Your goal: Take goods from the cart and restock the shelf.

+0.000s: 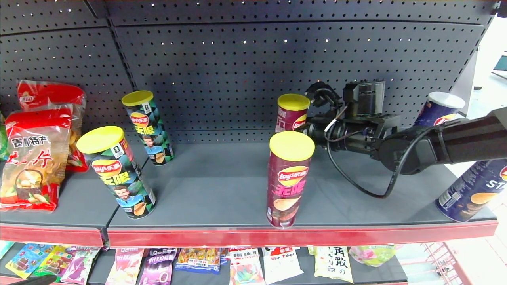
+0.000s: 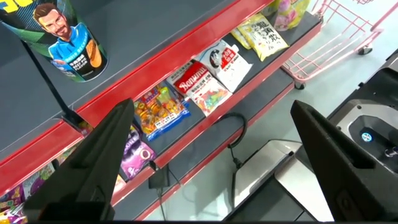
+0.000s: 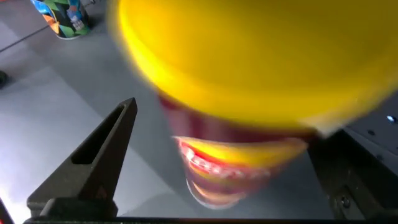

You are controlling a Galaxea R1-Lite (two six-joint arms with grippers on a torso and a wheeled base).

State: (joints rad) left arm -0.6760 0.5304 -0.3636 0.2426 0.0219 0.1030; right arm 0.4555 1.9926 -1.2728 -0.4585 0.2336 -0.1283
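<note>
Maroon chip can (image 3: 239, 171), yellow-lidded, stands on the shelf (image 3: 62, 93) between the spread fingers of the right gripper (image 3: 224, 124); left gripper (image 2: 212, 106) likewise apart.

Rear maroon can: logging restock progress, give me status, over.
Right gripper open around rear maroon can, upright on shelf. Left gripper open, empty. Front maroon can stands close by.

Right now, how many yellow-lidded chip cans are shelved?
4: front green can left, rear green can behind it, front maroon can centre, rear maroon can behind that. Arm may hide others.
</note>
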